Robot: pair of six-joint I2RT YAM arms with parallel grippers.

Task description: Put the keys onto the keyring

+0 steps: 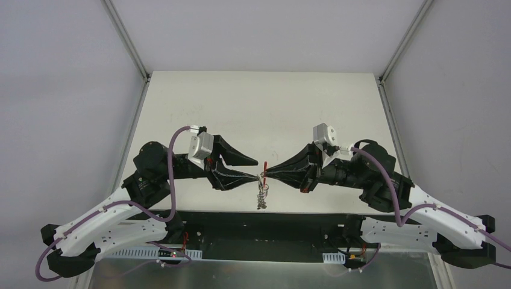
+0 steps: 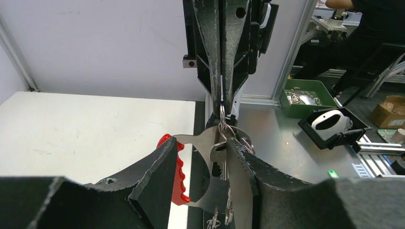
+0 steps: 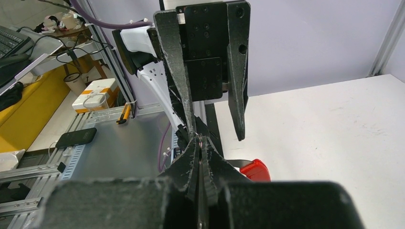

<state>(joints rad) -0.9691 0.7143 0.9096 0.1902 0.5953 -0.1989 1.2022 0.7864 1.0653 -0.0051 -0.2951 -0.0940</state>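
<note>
The keyring (image 1: pixel 263 194) hangs in the air between my two grippers, above the table's near edge. In the left wrist view it is thin silver wire loops (image 2: pixel 223 125), a grey curved strap (image 2: pixel 198 142) and a red crescent tag (image 2: pixel 179 176). A small silvery key (image 2: pixel 218 153) hangs from the loops; no black head shows. My right gripper (image 1: pixel 267 173) is shut on the top wire loop, as the left wrist view (image 2: pixel 222 102) shows. My left gripper (image 2: pixel 203 143) is part open just short of the strap, and its right finger (image 2: pixel 248 167) touches the key. The red tag also shows in the right wrist view (image 3: pixel 255 170).
The white table (image 1: pixel 265 114) lies behind the grippers, and a black rail (image 1: pixel 265 220) runs along its near edge. Beyond the table are a green bin of metal parts (image 2: pixel 305 98), a black box (image 2: pixel 332 125) and a phone (image 3: pixel 76 137).
</note>
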